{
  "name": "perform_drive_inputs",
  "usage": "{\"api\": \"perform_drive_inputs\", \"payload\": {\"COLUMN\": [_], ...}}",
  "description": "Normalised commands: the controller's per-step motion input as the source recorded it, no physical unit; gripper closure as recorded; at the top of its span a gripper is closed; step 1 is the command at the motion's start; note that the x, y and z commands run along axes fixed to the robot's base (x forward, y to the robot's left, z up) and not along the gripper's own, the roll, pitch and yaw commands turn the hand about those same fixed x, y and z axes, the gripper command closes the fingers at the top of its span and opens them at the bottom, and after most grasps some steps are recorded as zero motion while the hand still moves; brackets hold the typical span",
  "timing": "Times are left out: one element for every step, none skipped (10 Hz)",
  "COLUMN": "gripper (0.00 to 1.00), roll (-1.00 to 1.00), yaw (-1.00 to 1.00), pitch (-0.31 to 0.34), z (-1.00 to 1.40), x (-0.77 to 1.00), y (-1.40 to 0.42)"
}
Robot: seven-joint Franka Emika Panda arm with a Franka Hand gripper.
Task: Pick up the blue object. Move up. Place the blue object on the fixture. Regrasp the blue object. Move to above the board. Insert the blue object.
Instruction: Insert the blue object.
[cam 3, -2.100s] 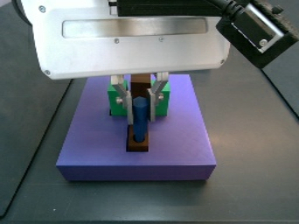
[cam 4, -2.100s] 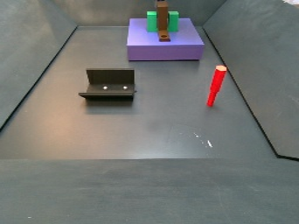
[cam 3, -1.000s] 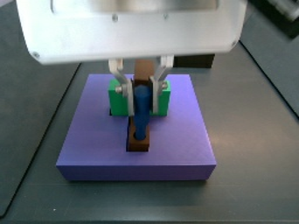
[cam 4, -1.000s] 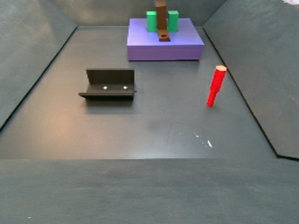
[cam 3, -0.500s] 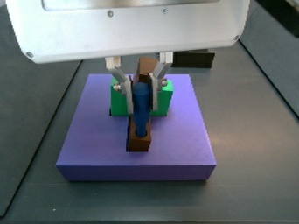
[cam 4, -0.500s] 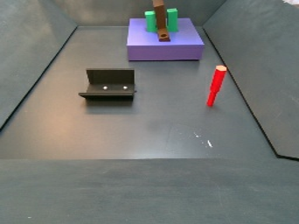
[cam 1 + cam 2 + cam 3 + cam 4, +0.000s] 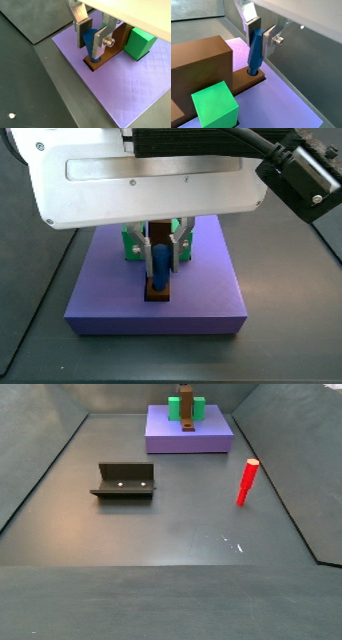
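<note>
Blue object (image 7: 256,51) upright in board (image 7: 248,81) hole, between tool (image 7: 260,31) fingers

Your gripper (image 7: 260,31) straddles the blue object (image 7: 256,52), which stands in the board (image 7: 201,67). Green blocks (image 7: 178,241) flank the brown upright behind it. The red peg (image 7: 246,482) and fixture (image 7: 126,481) stand well apart on open floor.

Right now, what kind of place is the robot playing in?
Probably a real robot test bench: plain grey walled floor, flat-coloured purple slab. The gripper holds a blue stick in the brown bar; a red peg stands aside.
</note>
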Motion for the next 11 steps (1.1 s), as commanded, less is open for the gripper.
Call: {"api": "perform_drive_inputs", "payload": {"gripper": [1.0, 1.0, 1.0, 1.0, 1.0, 1.0, 1.0, 1.0, 1.0, 1.0, 1.0], "roll": [0.0, 0.02, -0.03, -0.1, -0.08, -0.06, 0.0, -0.01, 0.01, 0.03, 0.0], "yaw": [-0.03, -0.13, -0.2, -0.23, -0.17, -0.02, 0.05, 0.23, 0.36, 0.35, 0.0], "pitch": [0.21, 0.283, 0.243, 0.229, 0.16, 0.0, -0.007, -0.059, -0.131, -0.121, 0.0], "z": [-0.79, -0.67, -0.58, -0.53, -0.42, -0.31, -0.23, -0.41, -0.42, -0.45, 0.0], "x": [0.94, 0.8, 0.63, 0.59, 0.46, 0.1, 0.0, 0.0, -0.1, 0.0, 0.0], "y": [0.0, 0.14, 0.47, 0.43, 0.28, -0.04, -0.38, -0.34, -0.49, -0.29, 0.0]}}
